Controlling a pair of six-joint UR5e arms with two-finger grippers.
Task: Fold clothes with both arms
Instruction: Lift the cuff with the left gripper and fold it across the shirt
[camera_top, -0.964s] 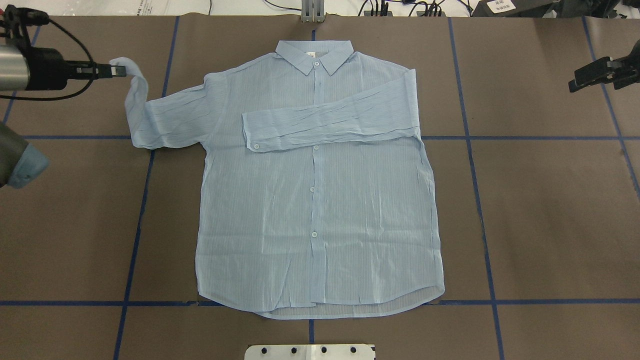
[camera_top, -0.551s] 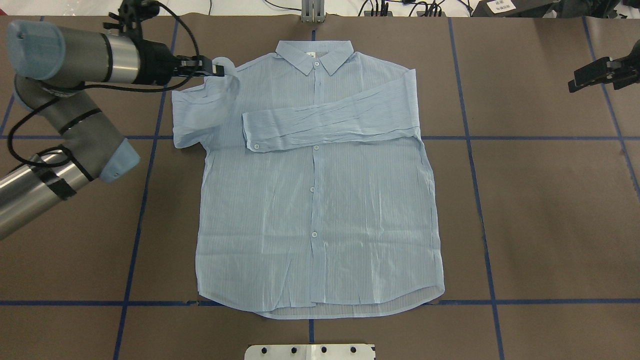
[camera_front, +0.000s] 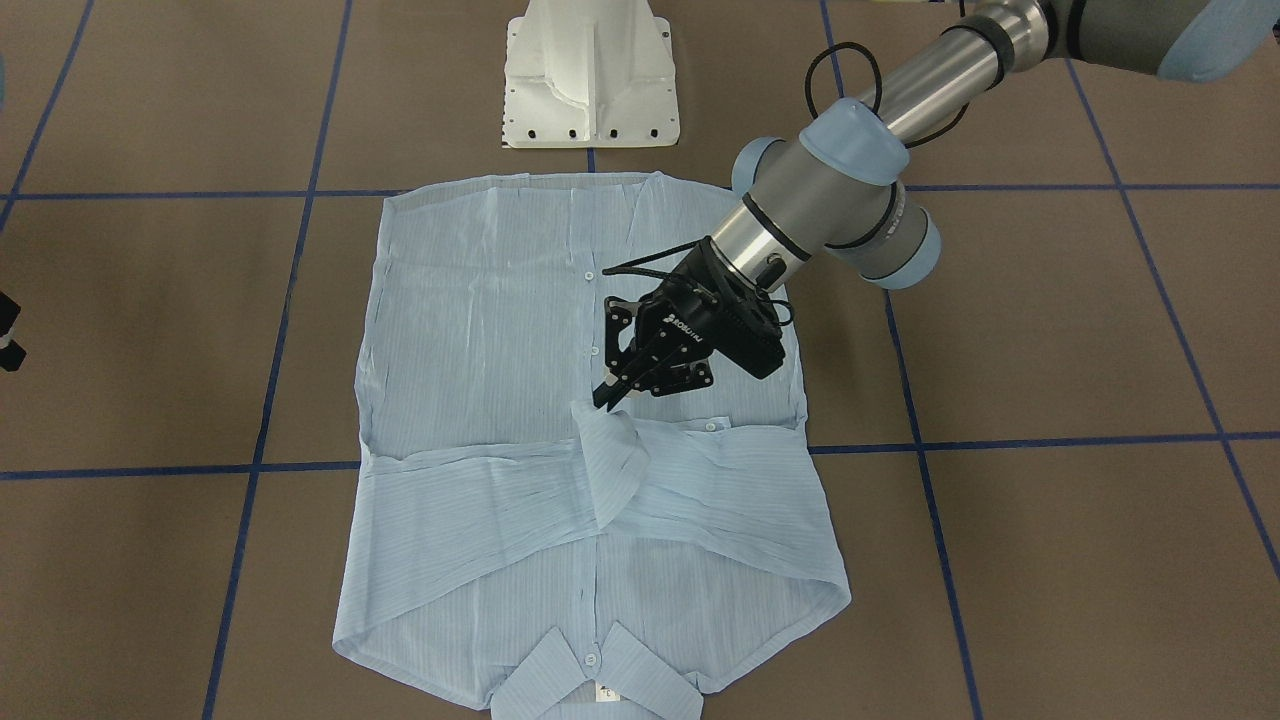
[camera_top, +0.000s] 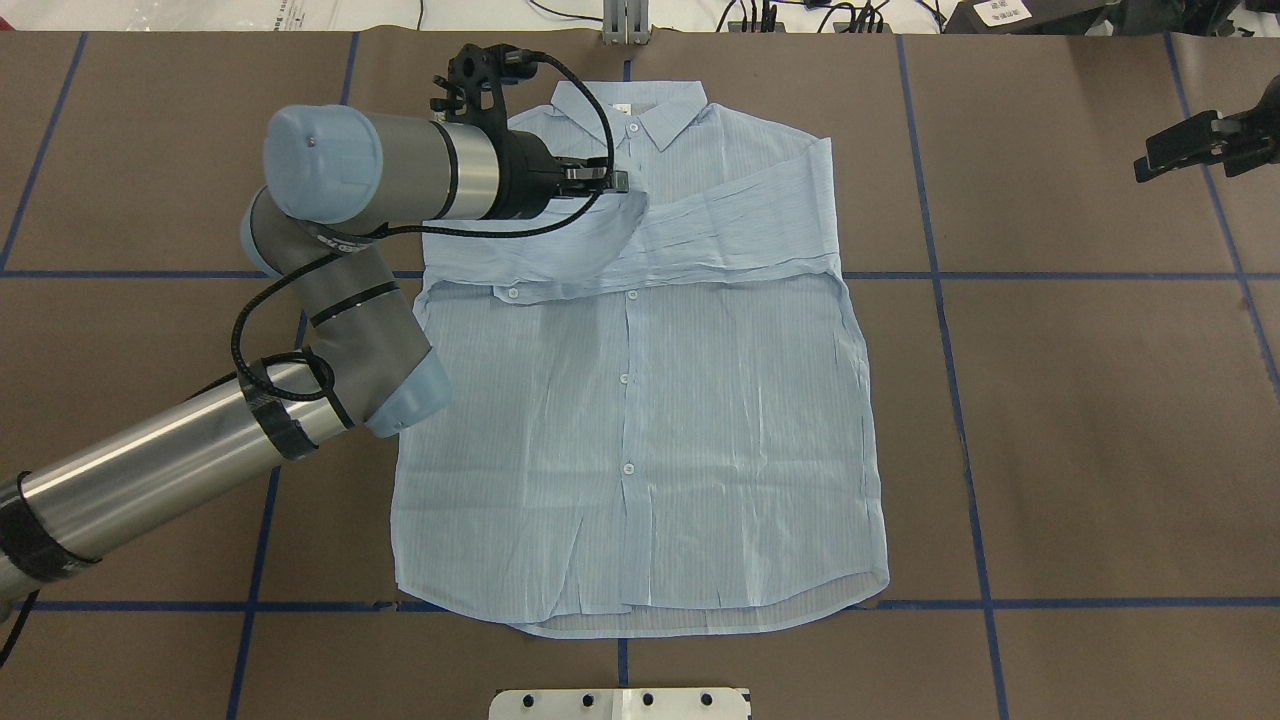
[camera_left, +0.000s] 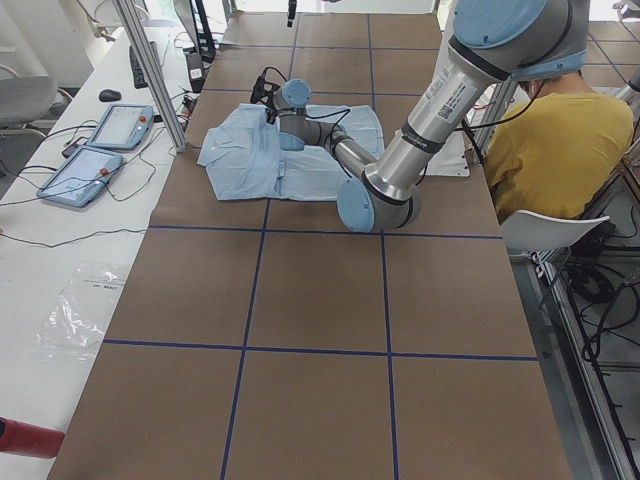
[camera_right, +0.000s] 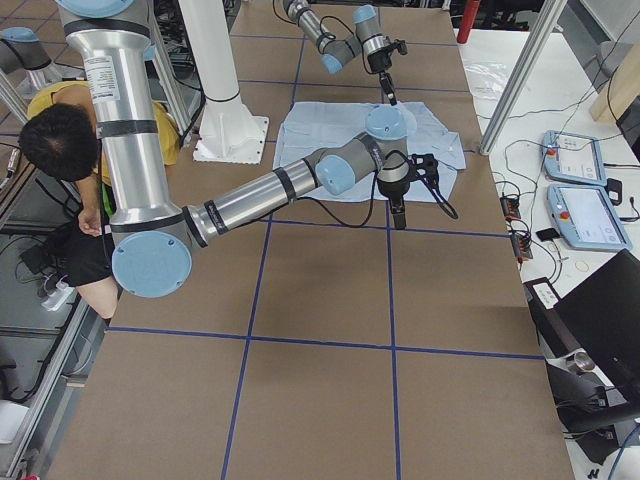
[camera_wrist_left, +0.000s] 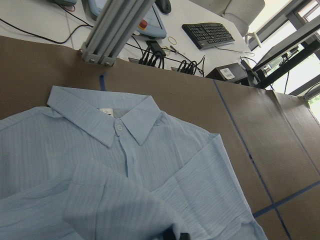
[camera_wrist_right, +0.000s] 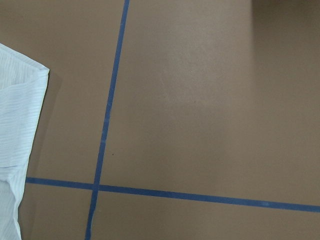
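Though partly covered along one side by left arm (camera_top: 330, 290), shirt (camera_top: 640, 430): flat on table (camera_top: 1100, 400), buttons up; long axis running straight away from robot.
Hem (camera_top: 700, 618): nearest robot base.
Left gripper (camera_top: 615, 183): over chest, fingers pinched together on raised sleeve (camera_top: 545, 250); contact point hard to make out.
Raised sleeve: across chest, overlying folded sleeve (camera_top: 740, 225).
Collar (camera_top: 630, 105): far end, pointing away from robot.
Right gripper (camera_top: 1165, 152): cut off at frame edge, well apart from shirt; opening impossible to tell.

Pale blue striped shirt (camera_top: 640, 430) lies flat, buttons up — both sleeves across its chest, left gripper (camera_top: 615, 182) pinching one.
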